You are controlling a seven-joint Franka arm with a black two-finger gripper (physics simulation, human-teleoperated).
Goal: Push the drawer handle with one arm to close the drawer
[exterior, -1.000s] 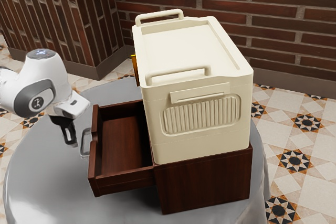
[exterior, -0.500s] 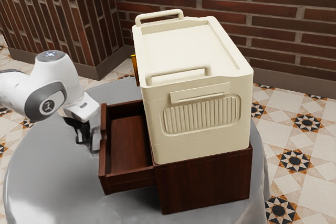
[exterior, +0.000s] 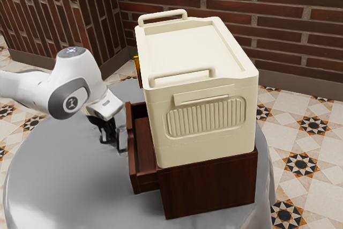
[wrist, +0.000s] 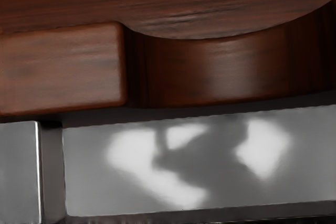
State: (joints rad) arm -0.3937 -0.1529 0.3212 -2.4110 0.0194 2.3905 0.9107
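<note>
In the exterior view my black gripper [exterior: 109, 134] is low over the table, on the outer side of the drawer, close against the grey metal handle [exterior: 122, 139]. Whether they touch is hard to see. The dark red wooden drawer [exterior: 143, 143] stands partly out of its cabinet [exterior: 209, 185], towards the exterior view's left. Across the wrist view runs the top edge of the drawer front [wrist: 63, 69], with its curved cutout beside it; shiny grey surfaces lie just past that edge.
A large cream box [exterior: 195, 52] with two raised bars rests on top of the cabinet. Something yellow [exterior: 137, 68] is partly hidden behind the box. The round grey table [exterior: 69, 186] extends around the cabinet, with a brick wall [exterior: 289, 30] behind.
My gripper has moved towards the exterior view's right, up to the handle and along with it. The drawer has slid further into the cabinet, so less of its interior shows.
</note>
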